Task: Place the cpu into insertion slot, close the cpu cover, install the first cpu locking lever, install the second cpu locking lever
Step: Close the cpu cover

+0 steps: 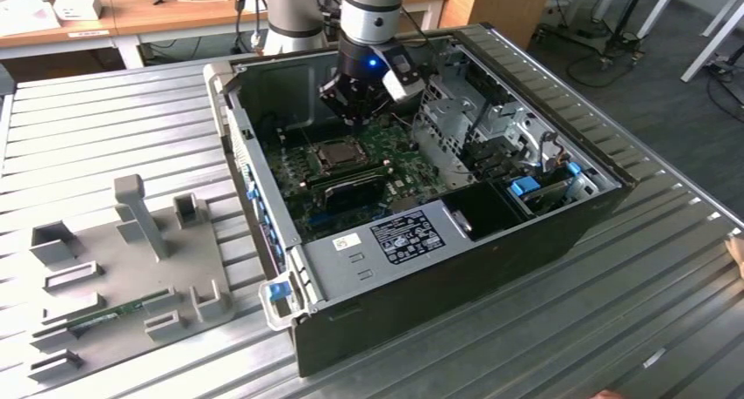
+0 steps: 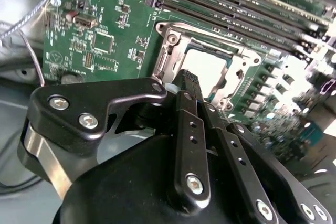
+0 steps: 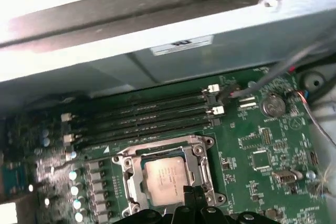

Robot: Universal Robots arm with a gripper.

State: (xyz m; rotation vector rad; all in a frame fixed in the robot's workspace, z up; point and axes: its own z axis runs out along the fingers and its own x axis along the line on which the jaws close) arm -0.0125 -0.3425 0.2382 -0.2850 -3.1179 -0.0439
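Cpu (image 3: 166,178), a pale silver-beige square chip, sits in the dark insertion slot (image 3: 138,179) mid green circuit board (image 3: 262,145), thin silver cpu cover (image 3: 202,170) lowered over it; black gripper (image 3: 197,192), jaws closed and empty, hovers at the socket's edge, seemingly to push.

a robotics lab or workshop: a robot arm (image 1: 372,7) reaches into an open computer case (image 1: 465,268) on a ribbed metal bench (image 1: 104,120), grey fixture tray (image 1: 128,281) on the exterior view's left, wooden desks (image 1: 174,16) far behind.
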